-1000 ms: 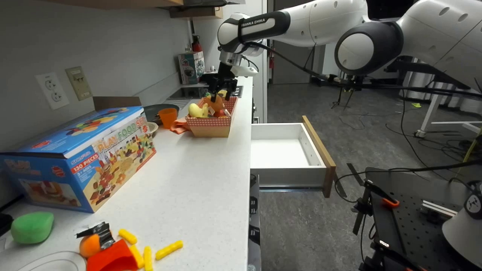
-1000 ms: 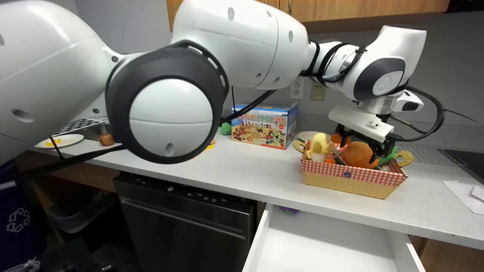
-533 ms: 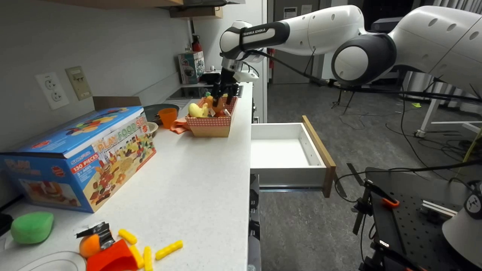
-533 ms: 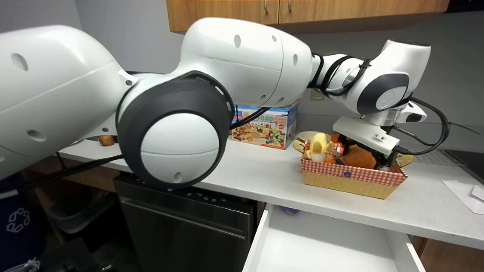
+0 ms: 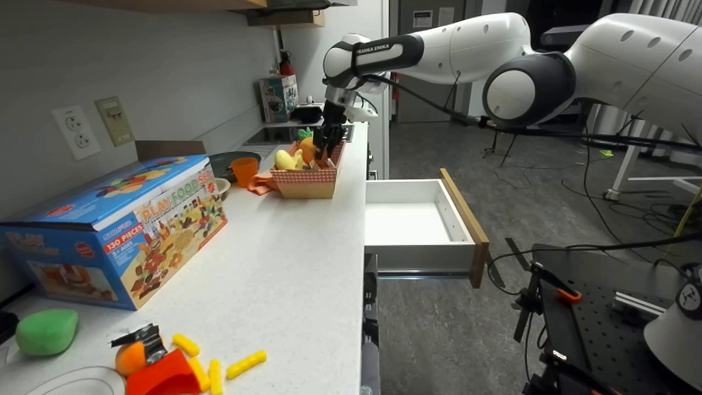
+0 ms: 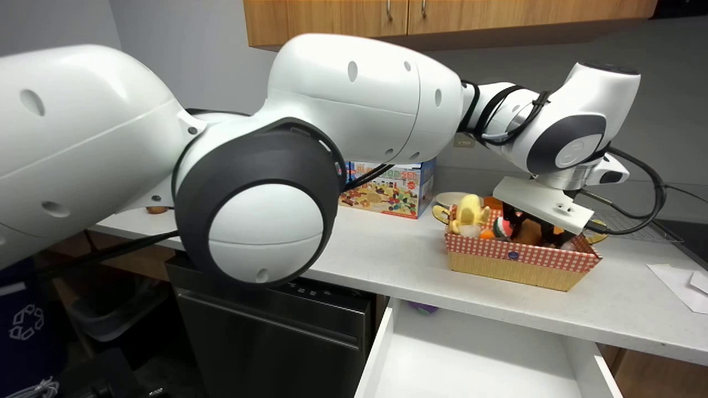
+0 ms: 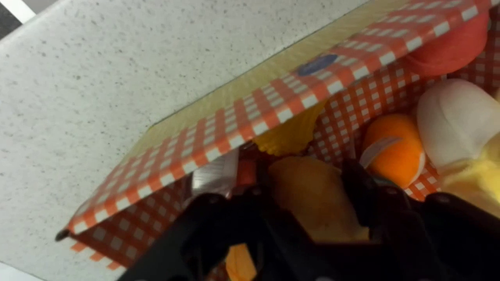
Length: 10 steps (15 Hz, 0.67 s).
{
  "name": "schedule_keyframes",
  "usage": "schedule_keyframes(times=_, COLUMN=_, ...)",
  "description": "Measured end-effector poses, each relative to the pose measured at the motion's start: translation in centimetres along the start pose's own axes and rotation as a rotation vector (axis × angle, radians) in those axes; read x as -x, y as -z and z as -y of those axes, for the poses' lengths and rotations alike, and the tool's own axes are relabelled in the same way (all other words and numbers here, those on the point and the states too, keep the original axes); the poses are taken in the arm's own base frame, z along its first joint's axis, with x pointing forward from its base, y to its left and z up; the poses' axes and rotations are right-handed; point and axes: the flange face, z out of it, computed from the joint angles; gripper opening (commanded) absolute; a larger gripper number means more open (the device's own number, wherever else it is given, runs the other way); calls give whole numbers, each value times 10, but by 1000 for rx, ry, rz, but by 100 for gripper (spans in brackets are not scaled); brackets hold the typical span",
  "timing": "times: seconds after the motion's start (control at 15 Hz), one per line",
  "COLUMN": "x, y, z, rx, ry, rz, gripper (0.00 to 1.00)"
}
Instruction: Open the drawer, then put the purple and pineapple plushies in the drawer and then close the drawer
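On the table (image 6: 381,249) before me stands the basket (image 6: 514,266), pineapple (image 5: 308,147) and banana (image 6: 469,210) inside. Left of the basket is a box (image 6: 395,194), behind the basket a cup (image 5: 244,171), right of the basket paper (image 6: 677,284). Below and before the basket juts the drawer (image 6: 487,354), a plushie (image 6: 424,307) inside.

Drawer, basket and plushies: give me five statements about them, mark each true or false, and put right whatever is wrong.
1. The drawer stands pulled out. True.
2. The end effector straddles the pineapple plushie. True.
3. The pineapple plushie lies in the drawer. False: it is in the basket.
4. The purple plushie, partly hidden, is in the drawer. True.
5. The basket stands on the floor. False: it is on the counter.
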Motion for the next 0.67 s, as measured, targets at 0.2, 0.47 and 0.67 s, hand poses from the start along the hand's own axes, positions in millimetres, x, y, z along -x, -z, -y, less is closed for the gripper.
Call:
schedule_keyframes(times=0.2, x=0, y=0, z=0, rx=-7, ry=2, rz=-2, gripper=1)
schedule_keyframes(times=0.47, x=-1, y=1, z=-1, rx=-5, ry=2, rz=-10, gripper=1)
schedule_keyframes(times=0.67, x=-3, y=2, z=-2, rx=2, ry=1, rz=-31, gripper=3)
